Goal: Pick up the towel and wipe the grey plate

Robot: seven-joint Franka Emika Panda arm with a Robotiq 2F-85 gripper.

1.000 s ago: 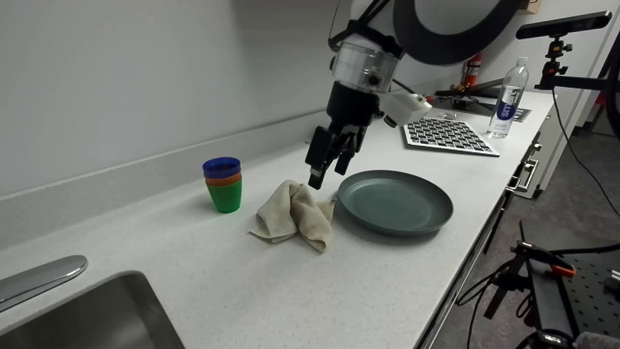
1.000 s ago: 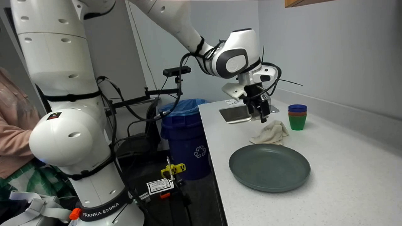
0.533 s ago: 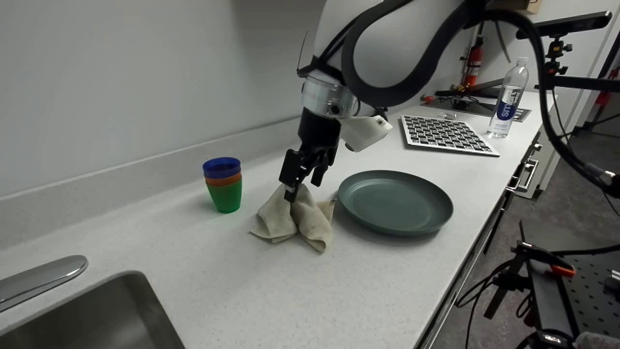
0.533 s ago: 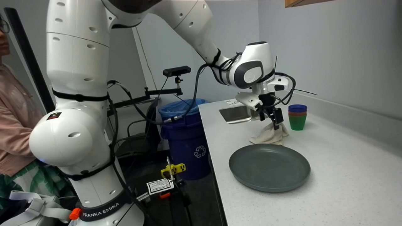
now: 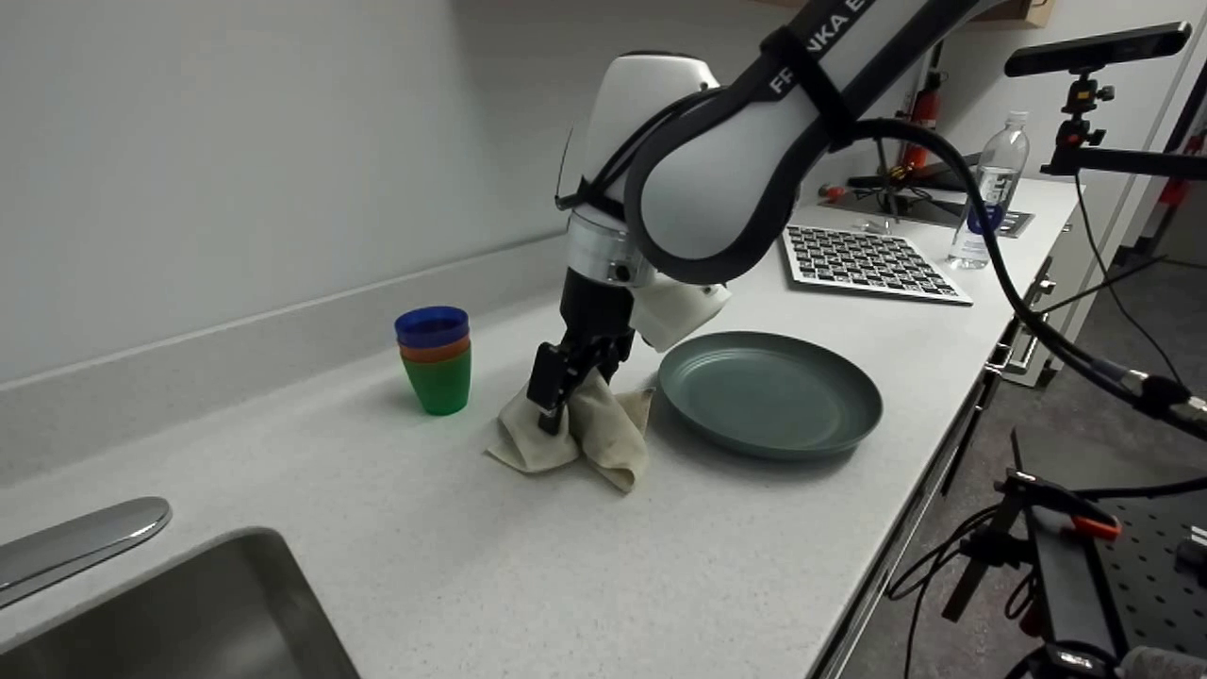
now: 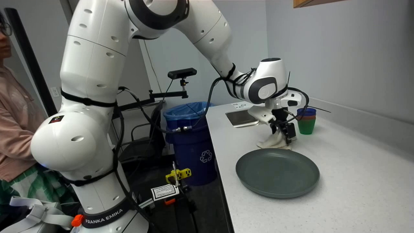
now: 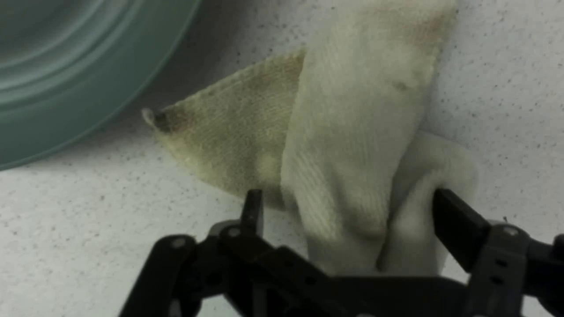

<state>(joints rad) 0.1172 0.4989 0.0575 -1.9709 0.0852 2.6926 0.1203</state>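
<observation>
Towel (image 7: 352,123): rumpled, partly between spread fingers (image 7: 460,231) of claw (image 7: 347,192) | claw: released | grey plate (image 5: 768,396): near claw, apart | stacked cups (image 5: 436,366): near claw, apart

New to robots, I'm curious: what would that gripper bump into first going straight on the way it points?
Probably the towel, in line with the open gripper, then the countertop beneath; whether gripper and towel touch is unclear.

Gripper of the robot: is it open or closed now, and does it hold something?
Gripper: open, set around part of the towel, not holding it.
</observation>
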